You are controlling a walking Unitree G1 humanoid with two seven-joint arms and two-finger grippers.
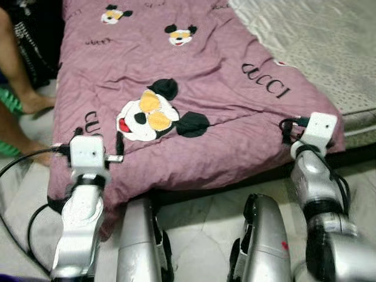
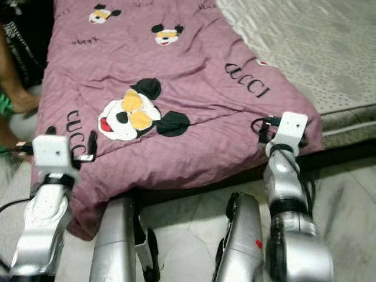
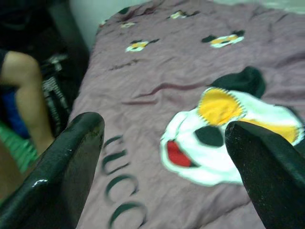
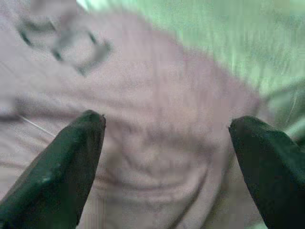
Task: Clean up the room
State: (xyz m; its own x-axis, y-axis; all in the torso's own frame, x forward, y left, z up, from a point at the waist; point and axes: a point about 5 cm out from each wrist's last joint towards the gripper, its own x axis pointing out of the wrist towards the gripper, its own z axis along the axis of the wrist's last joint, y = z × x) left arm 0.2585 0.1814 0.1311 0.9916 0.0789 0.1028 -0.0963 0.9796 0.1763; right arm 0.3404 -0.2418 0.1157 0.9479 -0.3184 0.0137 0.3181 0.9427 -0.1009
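Bed: pale patterned mattress [image 1: 329,47] above a tiled floor [image 1: 200,223].
Blanket: mauve quilted blanket with cartoon mouse faces [image 1: 176,88], spread over the mattress, near edge hanging.
Left gripper [image 3: 162,157]: jaws wide, over the blanket's near corner.
Right gripper [image 4: 164,157]: jaws wide, at the blanket's other near corner.
Person: bare legs [image 1: 20,82] beside the blanket's left side.

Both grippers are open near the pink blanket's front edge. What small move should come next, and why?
Probably lower both grippers onto the blanket's hanging front edge and close on it. The left gripper and right gripper are both open, the right down at the pink cloth and the left still above it, one near each front corner, so a two-handed grasp seems nearly ready.
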